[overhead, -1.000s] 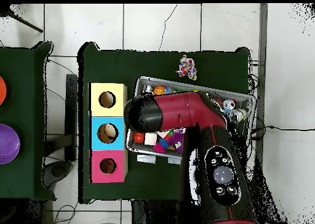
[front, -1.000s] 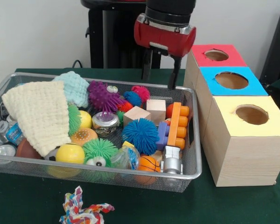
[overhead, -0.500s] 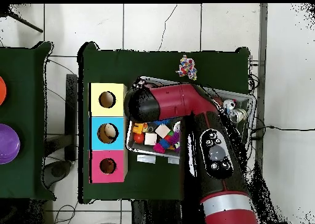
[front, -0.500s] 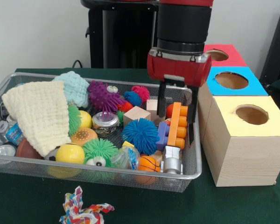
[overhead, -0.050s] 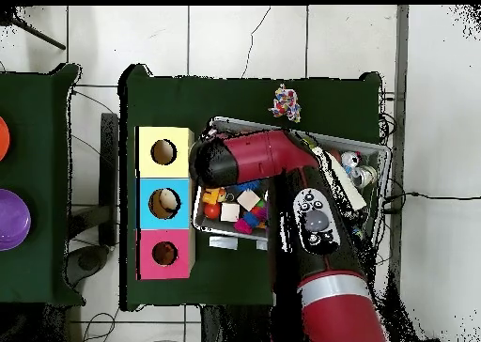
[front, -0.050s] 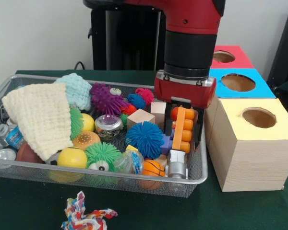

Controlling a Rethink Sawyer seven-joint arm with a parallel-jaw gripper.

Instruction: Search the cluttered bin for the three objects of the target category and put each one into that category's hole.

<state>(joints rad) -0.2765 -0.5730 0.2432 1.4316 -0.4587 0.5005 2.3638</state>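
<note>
Directly below the gripper [front, -0.050s: 184,129], at the bin's [front, -0.050s: 197,181] end nearest the boxes, the orange block [front, -0.050s: 181,125] runs 12-to-6 between the spread fingers, not yet pinched.

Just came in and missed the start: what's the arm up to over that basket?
The robot's gripper is down inside the wire basket of toys, at the end beside the three wooden boxes. Its jaws stand open on either side of the orange block piece, not yet closed on it. Spiky balls, wooden cubes and knitted cloths fill the rest of the basket. The yellow box, blue box and red box each have a hole on top.
</note>
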